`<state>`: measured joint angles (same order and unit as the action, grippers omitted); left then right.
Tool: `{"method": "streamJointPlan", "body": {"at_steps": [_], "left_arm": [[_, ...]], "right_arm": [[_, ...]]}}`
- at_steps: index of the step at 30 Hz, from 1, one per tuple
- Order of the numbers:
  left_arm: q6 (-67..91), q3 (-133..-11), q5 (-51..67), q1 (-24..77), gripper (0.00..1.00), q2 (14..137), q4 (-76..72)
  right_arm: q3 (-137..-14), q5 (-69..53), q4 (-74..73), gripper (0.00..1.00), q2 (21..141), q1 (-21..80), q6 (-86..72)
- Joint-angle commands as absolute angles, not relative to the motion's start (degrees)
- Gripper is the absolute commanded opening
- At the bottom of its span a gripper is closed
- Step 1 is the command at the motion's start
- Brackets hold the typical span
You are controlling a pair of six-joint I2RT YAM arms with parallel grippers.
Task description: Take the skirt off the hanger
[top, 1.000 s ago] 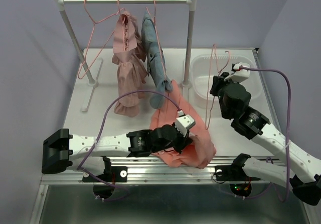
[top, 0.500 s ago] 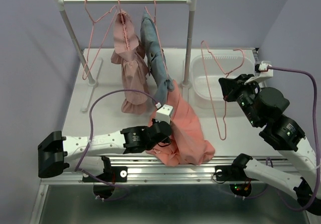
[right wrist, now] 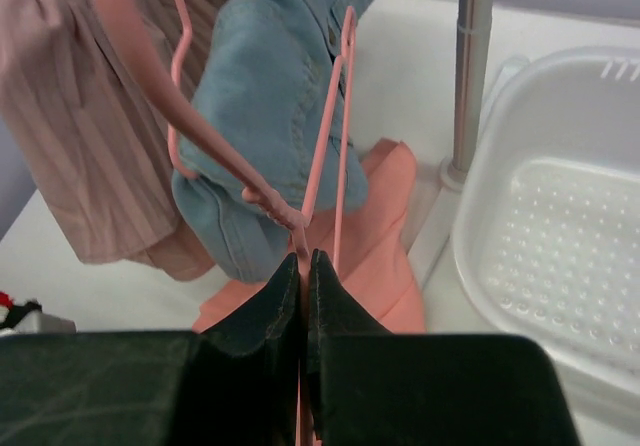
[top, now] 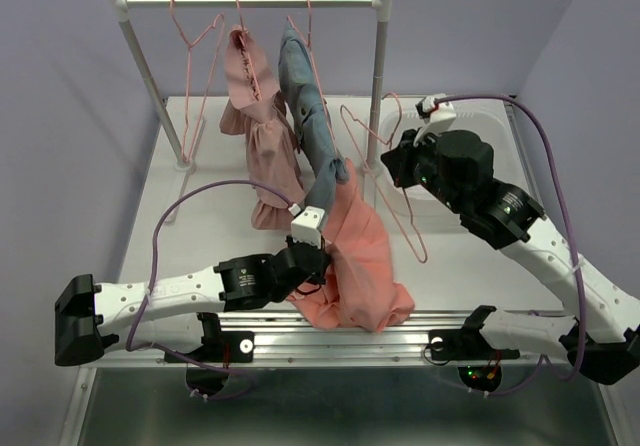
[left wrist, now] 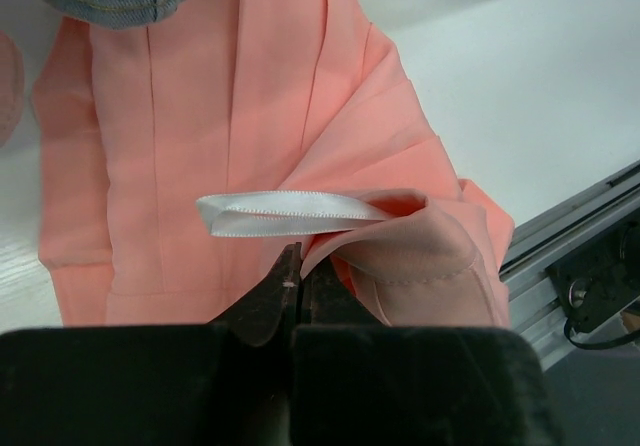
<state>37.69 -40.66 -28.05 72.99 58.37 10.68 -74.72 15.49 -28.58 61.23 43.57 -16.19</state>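
Now white basket (right wrist: 560, 226) beside rack post (right wrist: 470, 66); right gripper (right wrist: 303, 266) pinching bare hanger (right wrist: 285, 211).

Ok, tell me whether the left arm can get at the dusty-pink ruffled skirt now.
Probably not yet: its fingers are shut on the smooth coral-orange garment; the skirt hangs close beyond, path seemingly free.

Garments, three: one skirt (top: 262, 136), one denim piece (top: 310, 126), one coral piece (top: 360, 256); hangers (right wrist: 338, 166), four; rail (top: 250, 1), one; basket (right wrist: 560, 226), one.
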Motion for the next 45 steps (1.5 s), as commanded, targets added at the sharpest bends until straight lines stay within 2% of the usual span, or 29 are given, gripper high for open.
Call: {"method": "streamJointPlan", "body": {"at_steps": [1,10,13,18,26,45], "left_arm": [[38.1,-39.8,-28.7,72.7,0.00,56.3,9.9],[38.2,-39.2,-27.3,72.7,0.00,55.3,8.6],[38.2,-39.0,-27.5,72.7,0.00,55.4,8.4],[38.1,-38.8,-27.2,72.7,0.00,55.9,7.6],[37.8,-37.9,-26.2,72.7,0.00,55.2,6.1],[37.1,-38.1,-26.4,72.7,0.00,53.8,5.6]], "right_arm": [[-83.1,18.5,-20.4,0.01,64.7,43.7,-12.1],[-91.5,30.1,-7.0,0.01,76.8,43.7,-4.6],[-91.8,30.5,1.8,0.01,79.8,43.7,-2.6],[-97.7,29.4,7.0,0.01,84.8,43.7,-2.7],[-109.8,29.9,8.3,0.01,94.2,43.7,-0.6],[-121.2,32.1,11.3,0.01,108.8,42.6,2.9]]}}
